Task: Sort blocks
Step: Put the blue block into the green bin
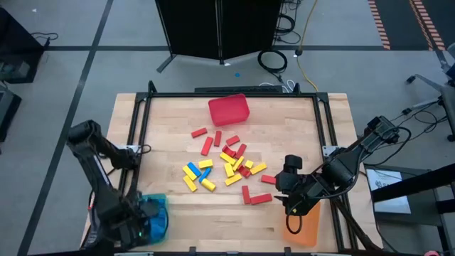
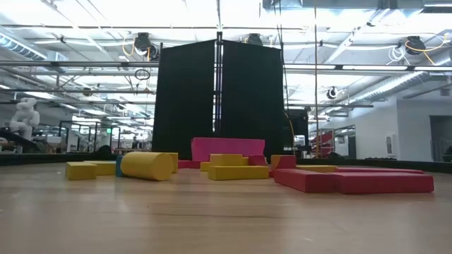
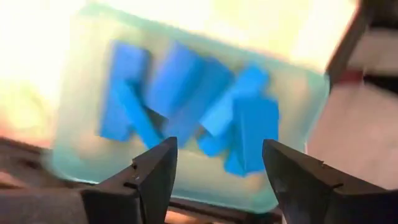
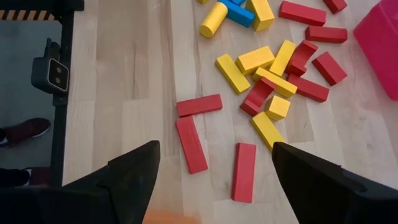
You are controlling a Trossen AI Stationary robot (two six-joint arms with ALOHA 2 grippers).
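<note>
Where left gripper [image 3: 214, 165] gapes, blue blocks [image 3: 186, 102] beneath

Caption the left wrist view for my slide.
Left gripper, open, above a pale teal bin holding a pile of blue blocks.

L tool [image 3: 214, 171] fingers apart; R tool [image 4: 214, 177] spread wide.

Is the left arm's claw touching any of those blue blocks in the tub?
Apart. In the left wrist view the left gripper hangs open above the tub, and the blue blocks lie below, clear of both jaws.
</note>
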